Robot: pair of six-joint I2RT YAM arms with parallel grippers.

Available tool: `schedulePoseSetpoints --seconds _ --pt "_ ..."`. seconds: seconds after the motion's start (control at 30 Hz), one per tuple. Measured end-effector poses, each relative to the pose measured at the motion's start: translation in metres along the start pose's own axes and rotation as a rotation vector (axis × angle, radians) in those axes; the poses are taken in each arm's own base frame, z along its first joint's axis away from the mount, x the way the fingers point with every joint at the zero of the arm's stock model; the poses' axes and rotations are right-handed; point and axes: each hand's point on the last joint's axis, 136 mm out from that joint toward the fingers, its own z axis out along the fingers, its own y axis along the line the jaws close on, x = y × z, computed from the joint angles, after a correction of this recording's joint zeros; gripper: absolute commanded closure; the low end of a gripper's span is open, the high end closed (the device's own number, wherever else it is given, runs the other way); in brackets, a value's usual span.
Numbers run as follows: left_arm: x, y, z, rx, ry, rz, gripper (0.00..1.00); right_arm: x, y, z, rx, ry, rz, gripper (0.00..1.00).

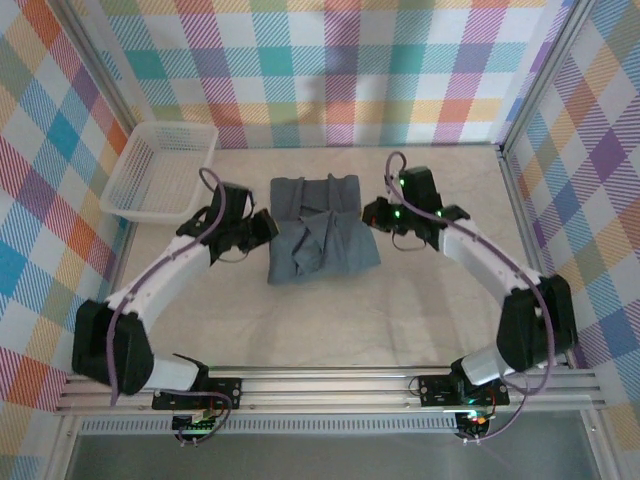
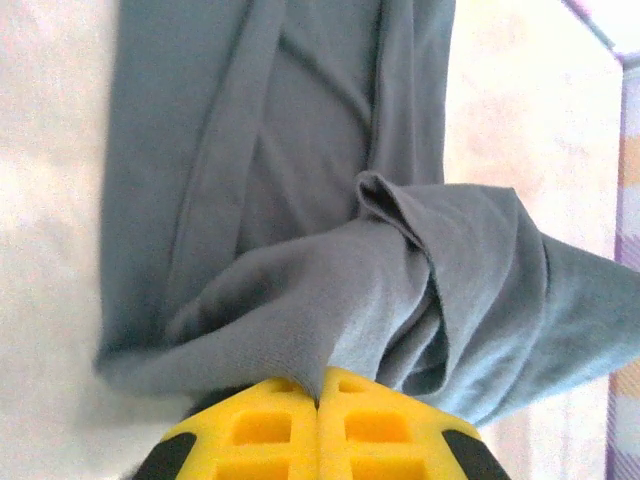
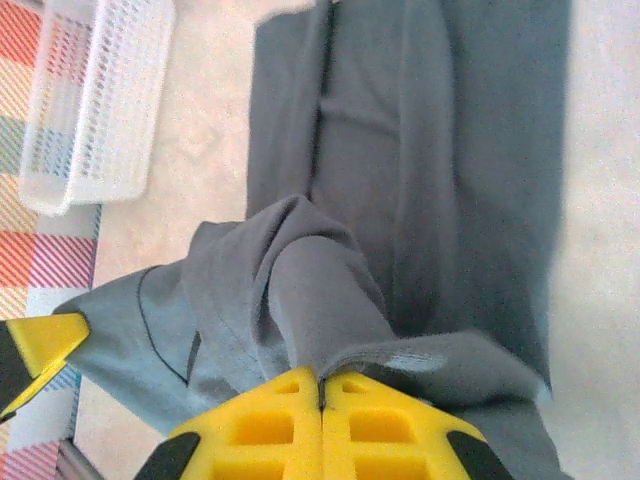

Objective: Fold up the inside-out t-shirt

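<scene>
L gripper (image 1: 262, 228) & R gripper (image 1: 372, 212): fingers (image 2: 262, 428) clamped on blue-grey t-shirt (image 1: 322, 235) edges (partly folded, mid table (image 1: 400, 310)).

Left wrist view: shirt (image 2: 300, 150) runs off top and right edges; left gripper (image 2: 318, 392) is cut by the bottom edge, its pinched fold hidden between closed pads (image 2: 260, 430). Right wrist view: shirt runs off top and bottom, basket (image 3: 90, 110) off the top; right gripper (image 3: 320, 388) hides its pinch likewise. Top view: both jaws too small to judge.
</scene>
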Motion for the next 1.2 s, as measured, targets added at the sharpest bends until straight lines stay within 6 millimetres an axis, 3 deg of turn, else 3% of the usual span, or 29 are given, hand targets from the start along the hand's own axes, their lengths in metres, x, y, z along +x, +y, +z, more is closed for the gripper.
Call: schedulePoseSetpoints --seconds 0.1,0.2,0.23,0.27,0.3,0.37,0.43,0.5,0.6,0.73,0.87,0.97,1.0,1.13,1.2 --pt "-0.031 0.004 0.02 -0.023 -0.039 0.014 1.0 -0.028 0.0 0.024 -0.017 -0.001 -0.017 1.0" --pt "-0.05 0.017 0.039 -0.048 -0.05 0.006 1.0 -0.043 -0.009 0.051 -0.017 0.018 -0.021 1.0" --pt "-0.055 0.022 0.046 -0.056 -0.052 0.001 0.95 -0.046 -0.014 0.061 -0.012 0.026 -0.017 0.97" --pt "-0.061 0.026 0.053 -0.065 -0.05 -0.002 0.8 -0.047 -0.018 0.069 -0.009 0.034 -0.013 0.85" --pt "-0.066 0.031 0.063 -0.074 -0.047 -0.003 0.66 -0.049 -0.023 0.078 -0.004 0.044 -0.008 0.67" --pt "-0.076 0.036 0.083 -0.071 -0.037 -0.001 0.49 -0.05 -0.033 0.093 0.008 0.062 0.002 0.45" --pt "-0.078 0.045 0.102 -0.056 -0.018 -0.016 0.42 -0.048 -0.045 0.104 0.019 0.082 0.02 0.44" --pt "-0.075 0.057 0.11 -0.058 0.007 -0.037 0.39 -0.043 -0.054 0.104 0.028 0.099 0.039 0.45" --pt "-0.068 0.066 0.104 -0.056 0.016 -0.052 0.37 -0.034 -0.068 0.091 0.041 0.102 0.065 0.46" --pt "-0.04 0.07 0.075 -0.036 0.023 -0.058 0.31 -0.002 -0.08 0.063 0.045 0.123 0.1 0.46" --pt "-0.011 0.072 0.052 -0.008 0.04 -0.071 0.25 0.032 -0.086 0.06 0.031 0.181 0.136 0.49" --pt "0.011 0.08 0.057 -0.006 0.09 -0.094 0.28 0.05 -0.088 0.065 0.023 0.228 0.154 0.58" --pt "0.017 0.083 0.06 -0.009 0.107 -0.102 0.35 0.053 -0.085 0.068 0.016 0.239 0.158 0.62" --pt "0.032 0.087 0.067 -0.009 0.148 -0.131 0.79 0.057 -0.078 0.073 -0.008 0.252 0.166 0.84" --pt "0.033 0.085 0.067 0.0 0.149 -0.133 0.92 0.058 -0.074 0.074 -0.019 0.255 0.169 0.92"
